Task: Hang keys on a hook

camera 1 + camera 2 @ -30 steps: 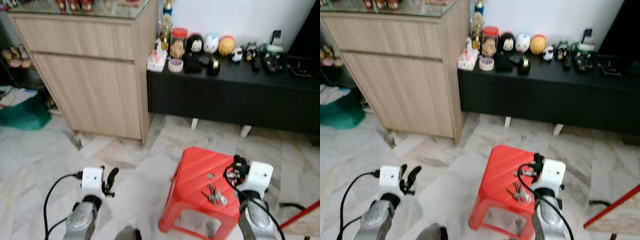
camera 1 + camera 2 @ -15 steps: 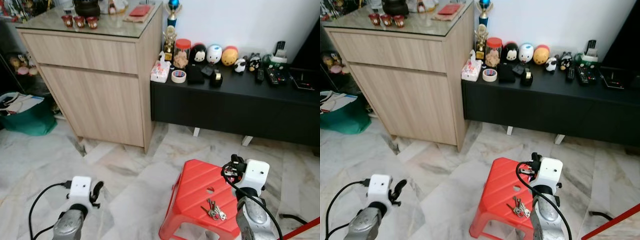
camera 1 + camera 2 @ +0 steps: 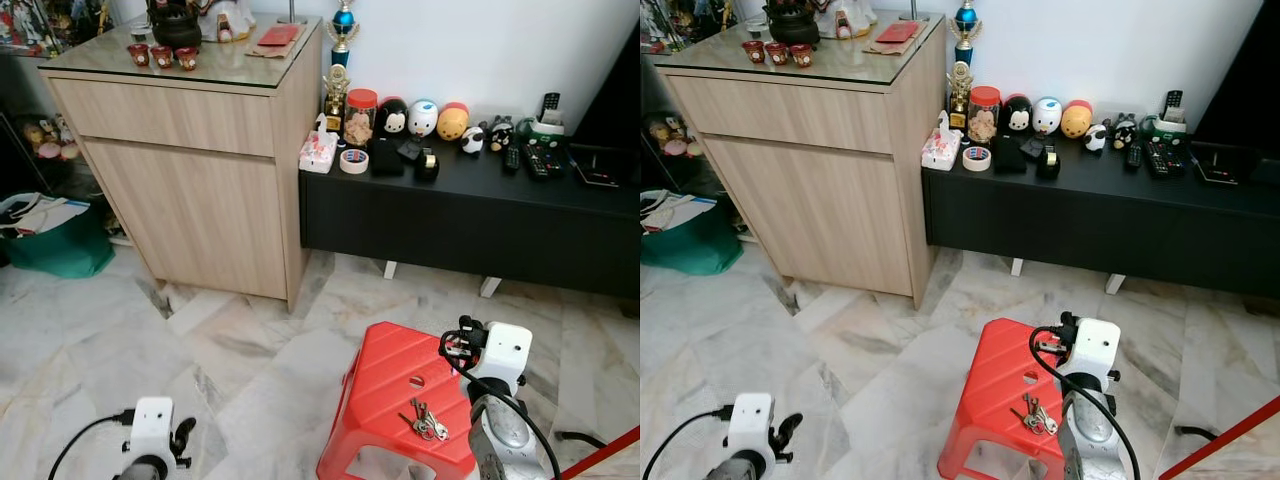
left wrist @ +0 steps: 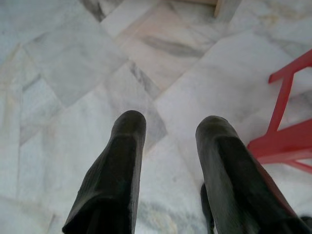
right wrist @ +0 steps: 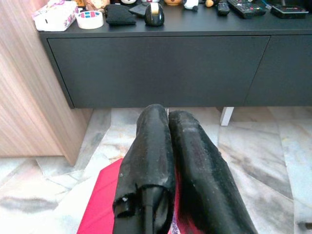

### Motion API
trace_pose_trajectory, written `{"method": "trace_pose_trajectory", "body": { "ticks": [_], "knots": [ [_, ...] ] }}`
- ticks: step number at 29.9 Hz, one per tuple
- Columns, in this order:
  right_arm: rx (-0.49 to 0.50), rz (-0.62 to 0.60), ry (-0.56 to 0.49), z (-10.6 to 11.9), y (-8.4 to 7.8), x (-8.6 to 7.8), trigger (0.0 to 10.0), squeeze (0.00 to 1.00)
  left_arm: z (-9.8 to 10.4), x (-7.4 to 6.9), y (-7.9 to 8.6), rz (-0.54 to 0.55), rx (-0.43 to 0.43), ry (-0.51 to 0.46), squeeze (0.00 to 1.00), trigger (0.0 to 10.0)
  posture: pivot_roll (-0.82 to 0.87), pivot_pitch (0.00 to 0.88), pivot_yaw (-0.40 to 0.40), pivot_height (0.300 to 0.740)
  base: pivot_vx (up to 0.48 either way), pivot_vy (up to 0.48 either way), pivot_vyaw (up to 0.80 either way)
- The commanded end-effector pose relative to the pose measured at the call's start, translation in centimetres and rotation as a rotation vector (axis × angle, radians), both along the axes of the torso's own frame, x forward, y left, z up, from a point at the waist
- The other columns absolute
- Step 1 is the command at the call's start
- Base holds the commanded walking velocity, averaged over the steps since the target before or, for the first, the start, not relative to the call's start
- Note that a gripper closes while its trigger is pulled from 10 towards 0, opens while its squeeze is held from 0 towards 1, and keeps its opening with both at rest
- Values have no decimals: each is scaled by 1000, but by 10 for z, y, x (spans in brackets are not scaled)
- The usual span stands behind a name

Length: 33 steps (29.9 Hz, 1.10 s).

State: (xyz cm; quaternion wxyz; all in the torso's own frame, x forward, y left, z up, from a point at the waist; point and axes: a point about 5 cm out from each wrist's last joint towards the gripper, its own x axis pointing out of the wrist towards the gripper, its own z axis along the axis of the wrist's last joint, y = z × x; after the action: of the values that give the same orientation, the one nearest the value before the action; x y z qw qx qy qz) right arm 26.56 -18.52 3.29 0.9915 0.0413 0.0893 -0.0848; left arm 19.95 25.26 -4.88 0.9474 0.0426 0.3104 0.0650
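My left gripper [image 4: 168, 131] hangs low over the marble floor [image 3: 120, 340], fingers spread apart, holding nothing. The right gripper [image 5: 168, 122] sits above the far edge of the red stool [image 3: 385, 385], fingers pressed together with nothing between them. The keys [image 3: 424, 421] lie flat on the stool top, just beside my right arm, near the front edge. My guess is they're light, hard and slippery, a loose bunch that flops around, so I'd pinch the ring or one key's head rather than the pile. Beyond that are the wood cabinet [image 3: 190, 170] and the black console [image 3: 470, 210] with knick-knacks. Can't spot a hook anywhere yet.
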Motion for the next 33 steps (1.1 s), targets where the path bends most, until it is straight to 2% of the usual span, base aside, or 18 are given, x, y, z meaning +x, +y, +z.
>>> {"method": "trace_pose_trajectory", "body": {
  "ticks": [1, 5, 9, 19, 33],
  "knots": [
    [-3, -6, -7, 1, -2, 1, 10000, 0, -10, -13, -1, 28, -3, 73, 0, 10000, 59, 3, -39, 740, 0, 0, 0],
    [-4, -6, -4, 0, 0, 1, 10000, 0, -19, -24, -3, 41, -11, 133, 0, 10000, 52, 10, -33, 740, 0, 0, 0],
    [-7, -1, -5, 0, 0, 1, 10000, 0, -22, -28, -6, 29, -17, 157, 0, 10000, 52, 10, -33, 740, 0, 0, 0],
    [-7, 1, -2, -1, 1, 2, 10000, 0, -24, -30, -8, 31, -32, 174, 0, 10000, 60, 0, -36, 740, 0, 0, 0],
    [1, -23, -4, -1, -1, 5, 10000, 0, -30, -41, -12, 48, -48, 210, 0, 10000, 60, 0, -34, 740, -35, 0, 0]
  ]
}}
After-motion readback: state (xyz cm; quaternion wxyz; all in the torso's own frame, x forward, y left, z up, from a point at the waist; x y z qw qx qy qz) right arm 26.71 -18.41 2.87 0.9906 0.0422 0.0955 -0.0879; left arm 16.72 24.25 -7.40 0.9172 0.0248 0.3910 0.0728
